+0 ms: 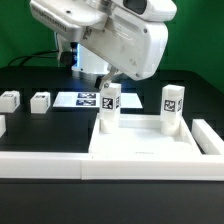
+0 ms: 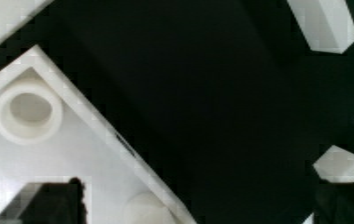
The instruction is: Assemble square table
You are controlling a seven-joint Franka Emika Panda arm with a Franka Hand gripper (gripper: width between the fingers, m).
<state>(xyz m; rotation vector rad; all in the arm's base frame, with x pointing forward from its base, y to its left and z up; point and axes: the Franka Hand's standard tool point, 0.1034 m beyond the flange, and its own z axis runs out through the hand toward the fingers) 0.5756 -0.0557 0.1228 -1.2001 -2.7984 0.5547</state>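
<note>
The white square slab [image 1: 140, 143] lies with its raised rim up near the front barrier. Two tagged white legs stand upright at its far edge, one [image 1: 108, 108] toward the exterior view's left and one [image 1: 172, 107] toward its right. Two more legs [image 1: 9, 100] [image 1: 40, 101] lie loose on the black table at the left. My gripper [image 1: 100, 78] hangs behind the left upright leg, largely hidden by the arm. In the wrist view the gripper [image 2: 195, 197] is open and empty, one dark finger [image 2: 53, 203] above the slab [image 2: 67, 150], whose corner socket [image 2: 26, 108] is empty.
The marker board [image 1: 87, 100] lies flat behind the slab. A long low white barrier wall [image 1: 45, 168] runs along the front, with side pieces at the left and right [image 1: 210, 136]. White pieces [image 2: 325, 25] [image 2: 343, 163] show at the wrist view's edge.
</note>
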